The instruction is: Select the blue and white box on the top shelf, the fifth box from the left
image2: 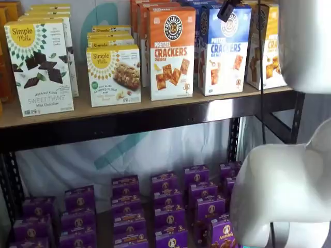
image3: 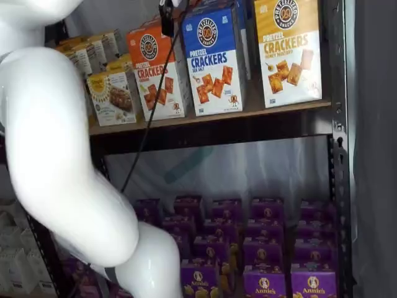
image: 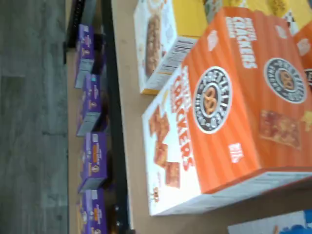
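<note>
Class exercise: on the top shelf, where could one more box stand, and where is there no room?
Free: the top shelf's front strip ahead of the low almond flour bar box. Crowded: the orange cheddar box, the blue and white box and the yellow cracker box stand in a row, narrow gaps only.

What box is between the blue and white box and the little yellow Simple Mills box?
The orange cheddar cracker box stands between the blue and white box and the small Simple Mills box on the top shelf. Both shelf views show it.
</note>
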Motion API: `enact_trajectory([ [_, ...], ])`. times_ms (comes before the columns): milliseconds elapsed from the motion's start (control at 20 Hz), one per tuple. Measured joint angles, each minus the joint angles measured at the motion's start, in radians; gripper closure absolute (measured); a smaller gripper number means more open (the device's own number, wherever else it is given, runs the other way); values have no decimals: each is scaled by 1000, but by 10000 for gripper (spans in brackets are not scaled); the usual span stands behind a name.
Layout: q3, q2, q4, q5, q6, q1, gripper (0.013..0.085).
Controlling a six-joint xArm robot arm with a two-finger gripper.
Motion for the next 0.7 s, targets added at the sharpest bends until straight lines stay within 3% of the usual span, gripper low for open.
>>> enact_trajectory([
  [700,-76,124,-71,-100,-54,5,130],
])
